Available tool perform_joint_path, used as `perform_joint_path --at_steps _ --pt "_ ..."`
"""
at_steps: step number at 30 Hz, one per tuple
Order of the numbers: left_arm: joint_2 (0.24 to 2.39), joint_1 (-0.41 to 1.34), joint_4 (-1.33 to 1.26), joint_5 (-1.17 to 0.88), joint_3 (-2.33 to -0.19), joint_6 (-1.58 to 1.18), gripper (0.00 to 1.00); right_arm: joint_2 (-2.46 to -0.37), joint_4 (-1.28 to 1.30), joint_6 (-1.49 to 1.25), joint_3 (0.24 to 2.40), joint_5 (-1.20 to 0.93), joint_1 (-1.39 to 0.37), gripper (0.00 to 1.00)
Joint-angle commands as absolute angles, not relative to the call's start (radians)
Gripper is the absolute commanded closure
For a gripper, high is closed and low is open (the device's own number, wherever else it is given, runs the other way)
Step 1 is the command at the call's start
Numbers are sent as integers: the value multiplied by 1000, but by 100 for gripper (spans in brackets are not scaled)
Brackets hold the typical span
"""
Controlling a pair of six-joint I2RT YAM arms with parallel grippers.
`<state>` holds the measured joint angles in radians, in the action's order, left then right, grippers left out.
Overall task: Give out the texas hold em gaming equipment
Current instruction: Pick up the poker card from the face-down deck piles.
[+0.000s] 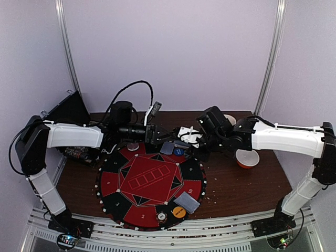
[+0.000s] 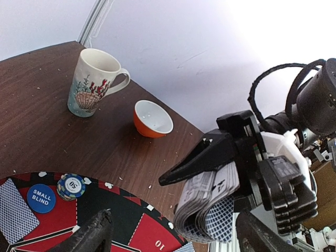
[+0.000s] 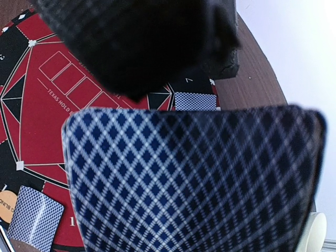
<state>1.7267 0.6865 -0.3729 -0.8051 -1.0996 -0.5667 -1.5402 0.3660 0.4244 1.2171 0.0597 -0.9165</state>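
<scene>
Currently right gripper [image 1: 190, 137] clamps bowed card deck [image 2: 210, 207] at 1 o'clock of mat [image 1: 149, 181]; left gripper [image 2: 176, 233] gapes wide, empty. Risk: bent cards springing loose, scattering.

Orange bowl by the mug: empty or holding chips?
Empty. Left wrist view looks into the bowl: bare white inside, nothing in it.

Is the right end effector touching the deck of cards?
Touching. Left wrist view: right end effector clamps deck of cards, black finger pressed on top.
</scene>
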Motion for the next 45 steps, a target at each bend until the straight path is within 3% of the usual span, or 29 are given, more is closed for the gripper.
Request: perform_joint_path --at_steps 1,8,12,19,24,33,39,45 --pt "1736 695 -371 -799 -1125 -527 17 -1574 357 443 1277 40 -941 70" --pt "1753 712 -258 -735 -1163 -452 26 -1612 350 449 1313 29 -975 70" --pt "1743 713 -197 -667 -1175 -420 45 -1609 348 447 1312 30 -976 70" --pt "1687 711 -176 -575 -1126 -392 62 -1582 349 442 1260 73 -974 70" --pt "1673 710 -165 -584 -1123 -382 64 -1575 353 440 1252 84 -966 70" --pt "1645 710 -142 -592 -1120 -353 78 -1575 359 439 1250 84 -955 70" --pt "1635 710 -135 -615 -1121 -342 100 -1573 364 435 1249 87 -949 70" --pt "1608 680 -140 -617 -1100 -381 100 -1559 358 407 1234 84 -912 71"
